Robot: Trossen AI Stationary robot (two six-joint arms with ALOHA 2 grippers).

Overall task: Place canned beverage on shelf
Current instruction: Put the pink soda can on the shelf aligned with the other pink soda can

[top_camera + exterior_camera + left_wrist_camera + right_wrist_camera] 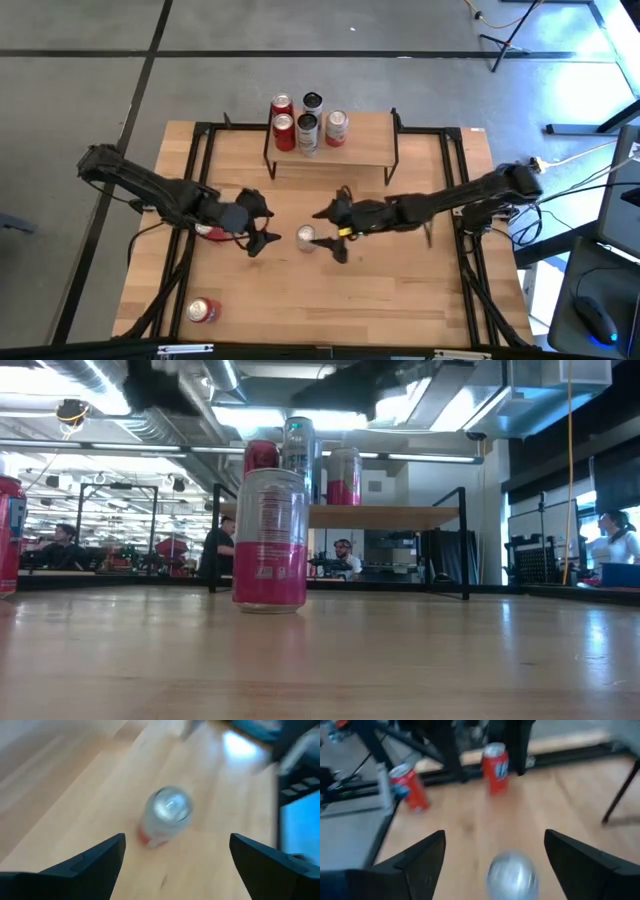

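A pink-and-silver can (pixel 306 238) stands upright on its base on the tabletop, at the middle; it also shows in the low view (pixel 270 540). My left gripper (pixel 268 224) is open just to its left, above the table. The left wrist view shows the can (pixel 167 816) ahead of the gripper (pixel 177 862). My right gripper (pixel 326 234) is open just to the can's right. In the right wrist view the can's top (pixel 512 875) lies between the two fingers, apart from both. The shelf (pixel 360 150) stands at the far middle and holds several cans (pixel 307 130).
A red can (pixel 204 311) is near the table's front left corner. Another red can (pixel 208 232) is under my left arm; both show in the right wrist view (pixel 410 787) (pixel 495 767). The shelf's right half (pixel 372 135) is bare. People sit in the room beyond (pixel 612 540).
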